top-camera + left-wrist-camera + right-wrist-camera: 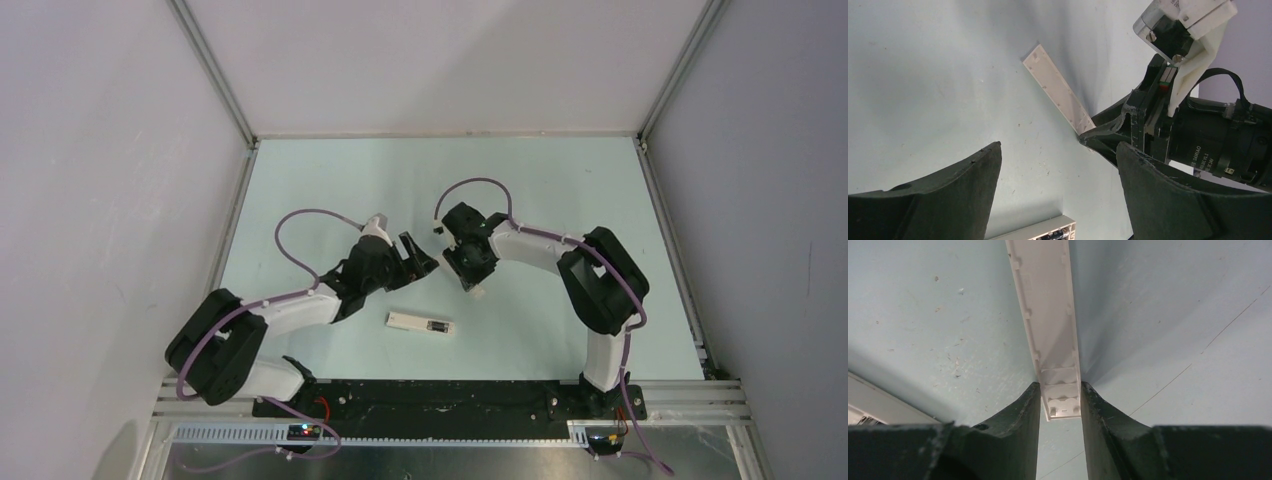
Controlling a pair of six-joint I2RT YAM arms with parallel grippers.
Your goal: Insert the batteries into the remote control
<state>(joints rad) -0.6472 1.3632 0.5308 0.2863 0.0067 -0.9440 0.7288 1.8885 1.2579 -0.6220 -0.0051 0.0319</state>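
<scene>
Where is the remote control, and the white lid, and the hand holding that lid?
remote control [421, 324]: top view, middle of its body.
white lid [1049, 325]: right wrist view, middle of its inner face.
right gripper [1059, 392]: right wrist view, midway between its fingertips, clamping the lid.

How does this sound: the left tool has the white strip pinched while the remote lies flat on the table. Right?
Wrong arm. The right wrist view shows the right tool pinching the white strip; the left tool is open. The remote does lie flat on the table.
</scene>
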